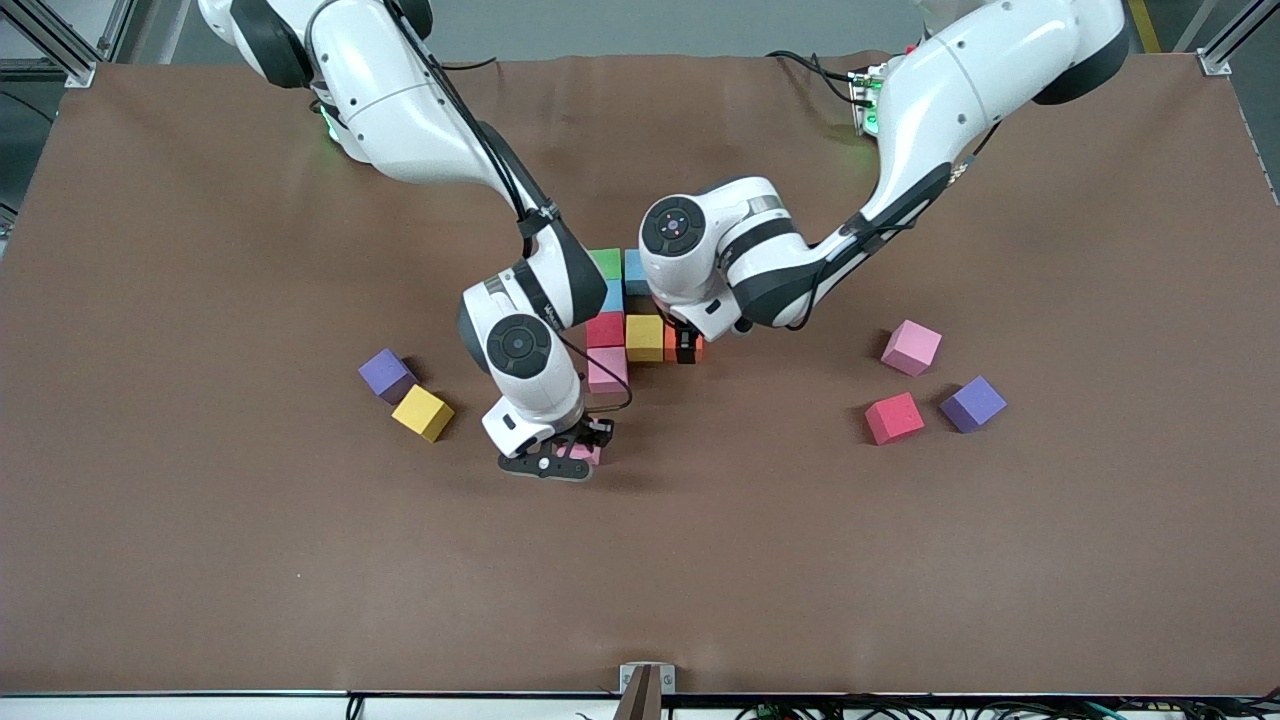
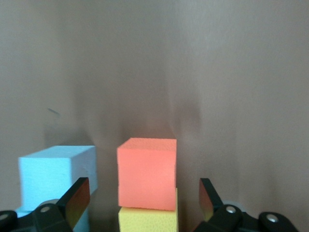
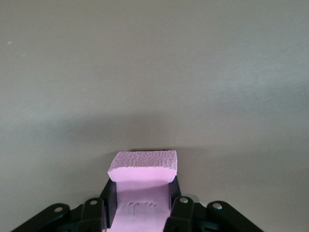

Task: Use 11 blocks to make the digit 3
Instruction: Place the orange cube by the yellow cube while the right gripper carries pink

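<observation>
Toward the right arm's end of the table from the part-built digit 3 (image 1: 630, 315): purple block (image 1: 386, 374) and yellow block (image 1: 422, 413), spare stock not yet used. Nearer the front camera than the figure: right gripper (image 1: 562, 458), clamped on a pink block (image 3: 143, 166), probably bound for the next cell. At the figure's edge: left gripper (image 2: 145, 200), spread wide around the orange block (image 2: 147, 173), apparently just set beside the yellow. Toward the left arm's end: loose pink (image 1: 911, 347), red (image 1: 893, 417), purple (image 1: 972, 403).
</observation>
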Available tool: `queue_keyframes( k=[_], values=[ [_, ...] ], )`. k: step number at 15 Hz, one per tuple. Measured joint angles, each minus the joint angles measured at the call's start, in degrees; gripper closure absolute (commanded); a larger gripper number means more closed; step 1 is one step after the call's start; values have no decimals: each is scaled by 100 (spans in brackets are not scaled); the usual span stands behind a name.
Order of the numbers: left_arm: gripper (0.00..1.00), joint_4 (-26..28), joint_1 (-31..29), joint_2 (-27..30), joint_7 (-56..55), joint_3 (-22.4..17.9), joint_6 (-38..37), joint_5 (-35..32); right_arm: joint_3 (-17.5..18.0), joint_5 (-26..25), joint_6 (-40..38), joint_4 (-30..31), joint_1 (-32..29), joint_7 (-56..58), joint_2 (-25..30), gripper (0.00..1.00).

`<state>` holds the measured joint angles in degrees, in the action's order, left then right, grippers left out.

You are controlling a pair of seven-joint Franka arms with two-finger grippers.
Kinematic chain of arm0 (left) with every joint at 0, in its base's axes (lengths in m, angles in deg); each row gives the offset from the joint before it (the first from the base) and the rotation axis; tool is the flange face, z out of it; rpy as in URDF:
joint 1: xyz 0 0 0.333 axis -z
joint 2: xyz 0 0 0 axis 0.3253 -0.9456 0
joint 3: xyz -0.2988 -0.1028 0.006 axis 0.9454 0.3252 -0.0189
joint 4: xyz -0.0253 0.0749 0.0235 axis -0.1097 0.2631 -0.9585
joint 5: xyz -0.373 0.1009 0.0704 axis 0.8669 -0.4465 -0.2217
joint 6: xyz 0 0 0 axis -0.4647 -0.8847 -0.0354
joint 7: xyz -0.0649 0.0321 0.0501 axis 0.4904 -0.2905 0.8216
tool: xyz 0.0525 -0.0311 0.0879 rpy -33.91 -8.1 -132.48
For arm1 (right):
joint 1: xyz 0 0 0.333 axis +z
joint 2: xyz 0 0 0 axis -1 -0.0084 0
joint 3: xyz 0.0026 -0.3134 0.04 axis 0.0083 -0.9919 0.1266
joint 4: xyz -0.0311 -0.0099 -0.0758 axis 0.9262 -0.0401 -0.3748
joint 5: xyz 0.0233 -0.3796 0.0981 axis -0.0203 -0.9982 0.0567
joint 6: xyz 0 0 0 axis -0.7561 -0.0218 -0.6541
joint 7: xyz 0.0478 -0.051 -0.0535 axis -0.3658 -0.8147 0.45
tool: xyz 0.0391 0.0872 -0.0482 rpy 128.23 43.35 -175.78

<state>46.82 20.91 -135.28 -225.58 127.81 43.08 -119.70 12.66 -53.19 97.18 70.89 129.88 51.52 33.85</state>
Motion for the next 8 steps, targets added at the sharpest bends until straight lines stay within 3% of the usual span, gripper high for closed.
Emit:
queue_keyframes(
  k=[3, 8],
  values=[
    [0, 3, -560, 31, 648, 391, -266, 1, 120, 0, -38, -53, 18, 9, 0, 96],
    [0, -15, -1599, 133, 2966, 616, -395, 1, 175, 0, -78, -40, 167, 9, -4, 95]
  ],
)
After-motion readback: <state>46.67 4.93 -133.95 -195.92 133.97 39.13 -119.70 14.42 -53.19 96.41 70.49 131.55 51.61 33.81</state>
